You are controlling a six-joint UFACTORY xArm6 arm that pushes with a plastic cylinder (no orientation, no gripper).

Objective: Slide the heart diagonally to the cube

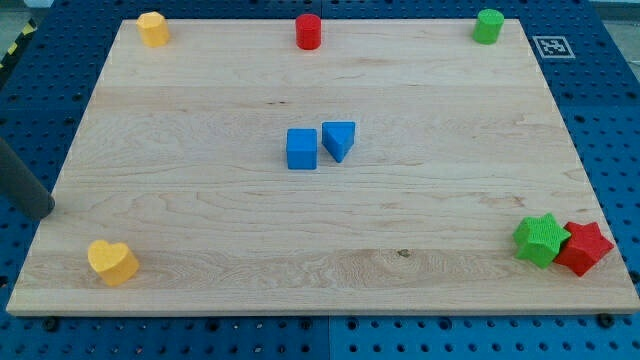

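Note:
A yellow heart lies near the board's bottom left corner. A blue cube sits near the board's middle, touching or nearly touching a blue triangular block on its right. My rod enters from the view's left edge, and my tip rests by the board's left edge, up and to the left of the heart, apart from it.
A yellow block sits at the top left, a red cylinder at the top middle, a green cylinder at the top right. A green star and a red star touch at the bottom right.

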